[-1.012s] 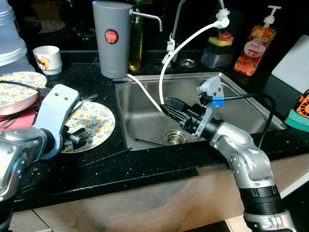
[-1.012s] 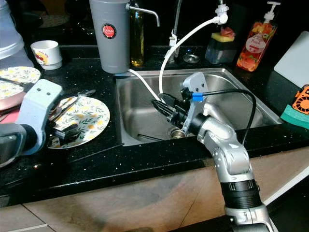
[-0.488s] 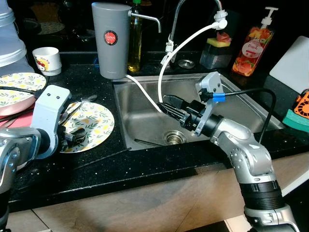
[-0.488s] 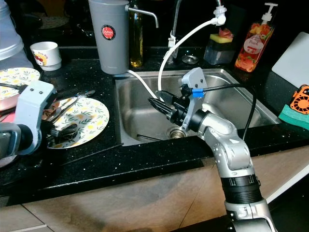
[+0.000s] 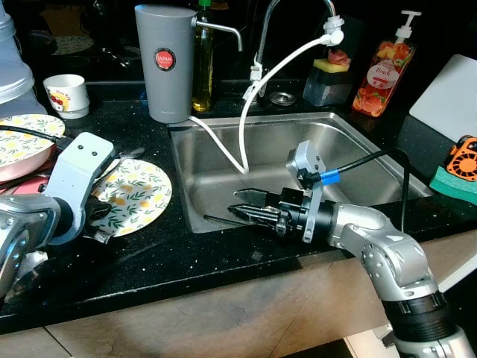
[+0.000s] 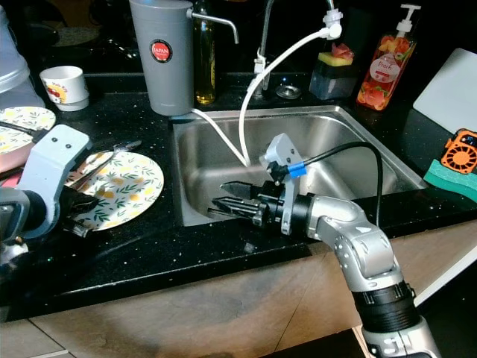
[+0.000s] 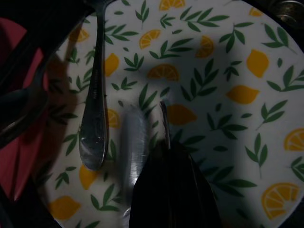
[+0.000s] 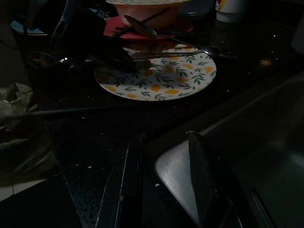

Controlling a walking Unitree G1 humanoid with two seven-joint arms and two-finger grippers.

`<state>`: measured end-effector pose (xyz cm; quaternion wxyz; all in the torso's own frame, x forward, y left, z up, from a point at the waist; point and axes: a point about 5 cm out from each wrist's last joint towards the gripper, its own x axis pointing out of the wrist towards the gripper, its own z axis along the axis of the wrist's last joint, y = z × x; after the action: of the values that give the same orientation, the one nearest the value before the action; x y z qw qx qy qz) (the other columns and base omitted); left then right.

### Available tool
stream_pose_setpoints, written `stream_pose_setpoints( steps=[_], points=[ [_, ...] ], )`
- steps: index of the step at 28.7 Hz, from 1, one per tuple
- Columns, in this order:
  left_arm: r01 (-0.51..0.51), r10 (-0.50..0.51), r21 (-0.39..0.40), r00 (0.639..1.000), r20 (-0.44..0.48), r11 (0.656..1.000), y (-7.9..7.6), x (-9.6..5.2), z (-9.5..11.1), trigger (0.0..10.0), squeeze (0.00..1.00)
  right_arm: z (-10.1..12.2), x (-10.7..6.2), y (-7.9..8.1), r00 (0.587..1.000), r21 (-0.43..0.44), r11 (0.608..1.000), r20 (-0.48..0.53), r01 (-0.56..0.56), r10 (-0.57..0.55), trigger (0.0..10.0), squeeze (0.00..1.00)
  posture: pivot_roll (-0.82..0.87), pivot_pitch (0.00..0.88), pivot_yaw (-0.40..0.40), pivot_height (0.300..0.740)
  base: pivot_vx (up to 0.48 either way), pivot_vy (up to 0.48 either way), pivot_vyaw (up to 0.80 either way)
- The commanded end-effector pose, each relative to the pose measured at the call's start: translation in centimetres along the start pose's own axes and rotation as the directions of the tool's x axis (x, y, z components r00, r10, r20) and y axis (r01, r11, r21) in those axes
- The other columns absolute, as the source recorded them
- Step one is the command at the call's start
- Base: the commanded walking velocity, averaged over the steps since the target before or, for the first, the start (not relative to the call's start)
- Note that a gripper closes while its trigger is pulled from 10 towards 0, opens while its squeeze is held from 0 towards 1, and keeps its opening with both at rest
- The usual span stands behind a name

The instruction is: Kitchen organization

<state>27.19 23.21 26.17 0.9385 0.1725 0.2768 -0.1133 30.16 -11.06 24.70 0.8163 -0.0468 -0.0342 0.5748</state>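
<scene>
We have our left gripper [image 7: 164,142] lowered over the lemon-patterned plate [image 5: 138,194] on the black tabletop [image 5: 223,257], just left of the steel sink [image 5: 358,149]; in the left wrist view its jaws look pressed together on a thin metal utensil handle [image 7: 165,124], though what kind of utensil it is we cannot tell. A spoon [image 7: 94,109] lies loose on the plate beside it. We judge this cutlery light, stiff and slippery, best pinched across the narrow handle near its middle so it does not swivel, while the plate is glazed, breakable and smooth, so it should be taken by the rim rather than dragged. Our right gripper [image 5: 242,205] reaches low across the sink's front left part, jaws parted and empty, pointing toward the plate; a thin dark stick [image 5: 216,219] lies on the sink floor just below it. A white hose [image 5: 272,71] loops from the tap into the basin, with a grey water filter [image 5: 164,63], a cup [image 5: 65,91] and a soap bottle [image 5: 378,71] behind. Compared with a second ago, our right gripper has dropped from mid-basin by the hose down toward the front left corner, and the left arm has stayed hovering over the plate.
</scene>
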Motion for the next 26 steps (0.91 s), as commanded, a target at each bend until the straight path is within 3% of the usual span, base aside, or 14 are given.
stream_pose_setpoints(
  steps=[1,9,15,18,21,26],
  points=[
    [-0.006,0.004,-0.016,0.991,-0.130,1.000,0.2,0.9,-2.0,0.0,0.00,0.0,-0.1,0.4,1.000,0.003,1.000,-0.012,-0.017,0.017,10.0,0.00,-0.01,0.125,-0.081,0.740,0.000,0.000,0.00],
    [-0.035,0.034,-0.012,0.995,-0.091,0.999,0.7,1.0,-1.5,0.0,0.00,0.1,-0.3,0.3,1.000,0.001,1.000,-0.017,-0.005,0.005,10.0,0.00,-0.01,0.125,-0.077,0.740,0.000,0.000,0.00],
    [-0.062,0.063,-0.054,0.998,0.012,0.997,1.0,1.3,-0.1,0.0,0.00,0.2,-0.4,0.1,1.000,0.002,1.000,-0.010,0.010,-0.010,10.0,0.00,-0.01,0.125,-0.076,0.740,0.000,0.000,0.00],
    [-0.042,0.051,-0.100,0.995,0.089,0.994,0.9,1.3,0.8,0.0,0.00,0.3,-0.4,0.1,1.000,0.005,1.000,-0.006,0.014,-0.014,10.0,0.00,-0.01,0.124,-0.076,0.740,0.000,0.000,0.00],
    [0.065,-0.006,-0.210,0.963,0.269,0.976,0.2,1.2,2.9,0.0,0.00,0.3,-0.4,0.0,1.000,0.008,1.000,-0.001,0.021,-0.021,10.0,0.00,-0.01,0.123,-0.076,0.740,0.000,0.000,0.00],
    [0.158,-0.040,-0.291,0.926,0.374,0.944,-0.2,1.1,4.3,0.0,0.00,0.4,-0.4,0.0,1.000,0.008,1.000,0.000,0.025,-0.025,10.0,0.00,-0.01,0.121,-0.077,0.740,0.000,0.000,0.00]
  ],
)
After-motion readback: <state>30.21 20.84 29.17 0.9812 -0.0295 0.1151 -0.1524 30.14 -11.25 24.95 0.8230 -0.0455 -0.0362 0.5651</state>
